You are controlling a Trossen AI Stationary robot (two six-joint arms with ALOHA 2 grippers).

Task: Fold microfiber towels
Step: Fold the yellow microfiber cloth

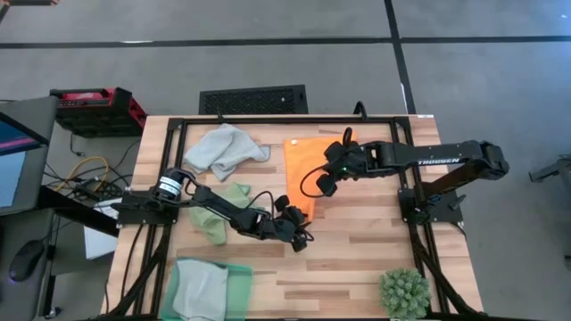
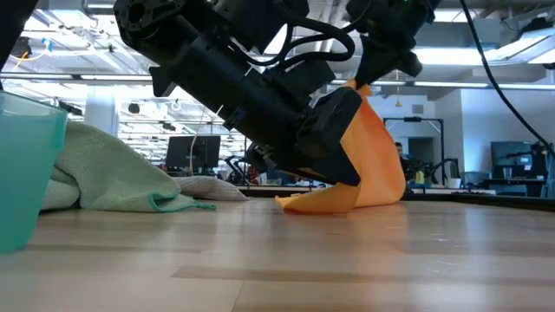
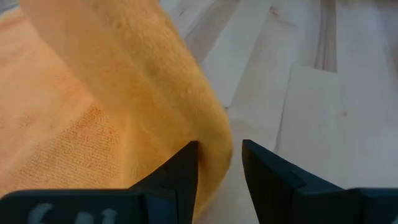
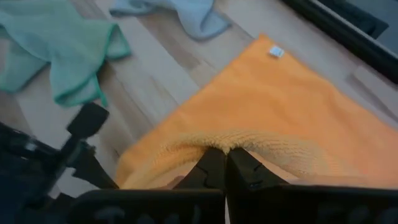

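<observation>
The bright orange towel lies on the table's middle, and its near right part is raised into a peak. My right gripper is shut on that peak. My left gripper stands open low at the towel's near end, where a rolled fold of the cloth lies between its fingers. The towel's near end rests on the wood. A pale grey-blue towel lies crumpled at the far left. A light green towel lies under my left arm. My right gripper pinches a bunched bit of the orange towel's right edge between its two fingers, slanting down from above and from the table's right. The cloth hangs from there down to the table; its far part lies flat. My left gripper holds nothing. One finger lies against the fold; the other stands a little apart from it.
A green translucent tray at the near left holds another pale towel. A small spiky plant stands at the near right. Bare wood shows between the arms and the near edge.
</observation>
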